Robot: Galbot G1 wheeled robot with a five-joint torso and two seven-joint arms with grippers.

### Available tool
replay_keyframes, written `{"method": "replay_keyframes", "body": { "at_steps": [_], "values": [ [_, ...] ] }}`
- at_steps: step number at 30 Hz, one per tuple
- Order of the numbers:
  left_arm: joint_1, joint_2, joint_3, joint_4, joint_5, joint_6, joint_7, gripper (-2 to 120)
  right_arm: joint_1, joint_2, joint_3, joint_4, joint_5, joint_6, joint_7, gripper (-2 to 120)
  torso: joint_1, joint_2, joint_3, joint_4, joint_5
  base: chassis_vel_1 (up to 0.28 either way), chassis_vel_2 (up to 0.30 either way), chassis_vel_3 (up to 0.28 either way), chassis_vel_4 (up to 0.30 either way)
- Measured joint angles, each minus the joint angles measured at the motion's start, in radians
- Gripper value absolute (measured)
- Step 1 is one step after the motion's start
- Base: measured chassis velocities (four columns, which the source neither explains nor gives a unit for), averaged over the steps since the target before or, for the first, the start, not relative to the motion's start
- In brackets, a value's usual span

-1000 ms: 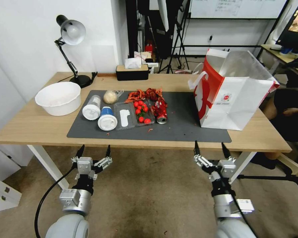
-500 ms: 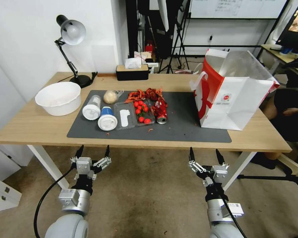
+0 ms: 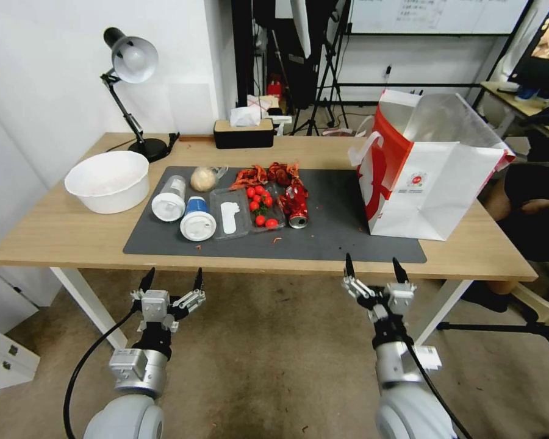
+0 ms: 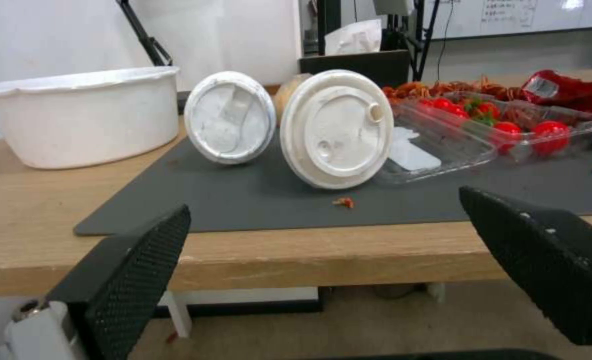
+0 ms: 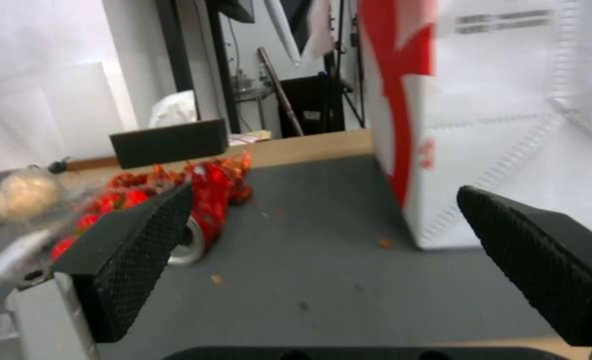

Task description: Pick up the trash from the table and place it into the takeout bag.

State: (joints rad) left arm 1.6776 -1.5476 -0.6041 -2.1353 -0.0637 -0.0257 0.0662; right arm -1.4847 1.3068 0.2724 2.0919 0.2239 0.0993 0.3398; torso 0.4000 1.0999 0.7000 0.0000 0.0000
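The right pincer [image 3: 372, 269], jaws apart and empty, has crept left and up toward the table's [image 3: 55, 235] near edge; the left pincer [image 3: 171, 278] hangs unmoved, also apart. The crushed red can [image 3: 297, 207] lies on the mat, takeout bag [image 3: 430, 177] to the right, so a first pick-up looks underway.

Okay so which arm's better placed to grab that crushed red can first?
Probably the right. The right gripper hangs open at the table's near edge, closest to the crushed red can, with the takeout bag on its side. The left gripper, also open, faces the lidded cups.
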Motion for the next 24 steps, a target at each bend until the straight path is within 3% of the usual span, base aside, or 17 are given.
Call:
{"method": "replay_keyframes", "body": {
  "at_steps": [11,24],
  "values": [
    [0.004,-0.013,-0.002,0.002,0.019,-0.002,0.000,100,0.254,0.002,-0.101,-0.143,0.125,-0.144,0.067,99,0.000,0.000,0.000,-0.0001,0.0000,0.000,0.000,0.000,0.000],
    [0.010,-0.022,-0.016,0.002,0.023,-0.005,-0.001,100,0.419,0.043,-0.193,-0.256,0.228,-0.180,0.086,99,0.000,0.000,0.000,-0.0001,-0.0002,0.000,0.000,0.000,0.000]
  ]
}}
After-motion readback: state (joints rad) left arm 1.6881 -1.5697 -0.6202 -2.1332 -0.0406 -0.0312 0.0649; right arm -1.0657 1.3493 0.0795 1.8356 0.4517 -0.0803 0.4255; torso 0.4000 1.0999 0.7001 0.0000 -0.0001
